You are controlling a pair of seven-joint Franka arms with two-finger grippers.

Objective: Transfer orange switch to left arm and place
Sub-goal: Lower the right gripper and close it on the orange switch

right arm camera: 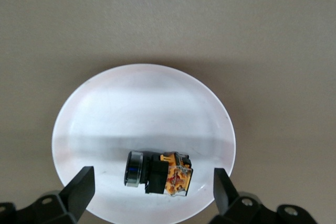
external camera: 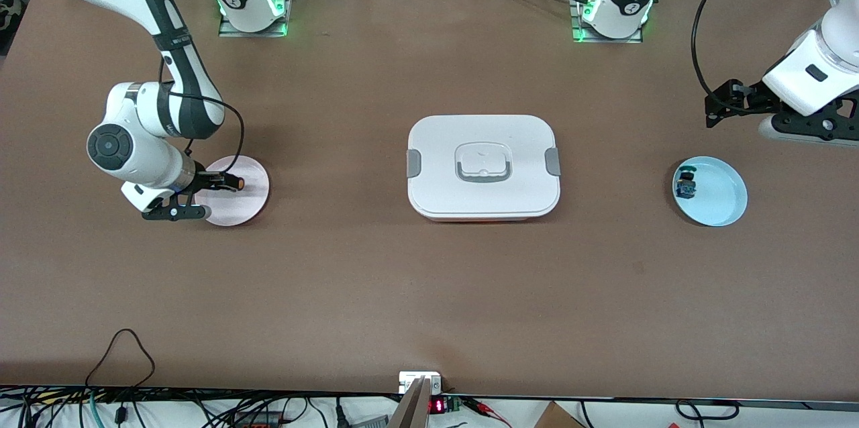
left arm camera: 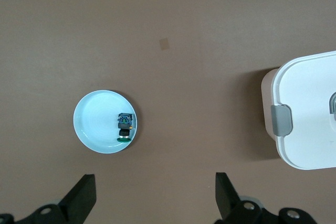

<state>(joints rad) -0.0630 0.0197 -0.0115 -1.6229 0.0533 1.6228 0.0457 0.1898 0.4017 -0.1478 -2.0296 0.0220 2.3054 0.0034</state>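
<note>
The orange switch [right arm camera: 169, 174], orange body with a black round end, lies on its side on a pale pink plate [right arm camera: 142, 108] at the right arm's end of the table. My right gripper [right arm camera: 153, 184] is low over that plate, open, one finger on each side of the switch without touching it. In the front view the switch [external camera: 237, 181] shows beside the right gripper [external camera: 211, 193]. The white lidded box [external camera: 483, 166] sits mid-table. My left gripper [external camera: 717, 106] hangs open and empty over bare table near a light blue plate [external camera: 725, 203].
A blue-and-black switch [external camera: 686, 185] lies on the light blue plate [left arm camera: 97, 119] at the left arm's end of the table. The box [left arm camera: 310, 114] has grey side clips. Cables run along the table edge nearest the front camera.
</note>
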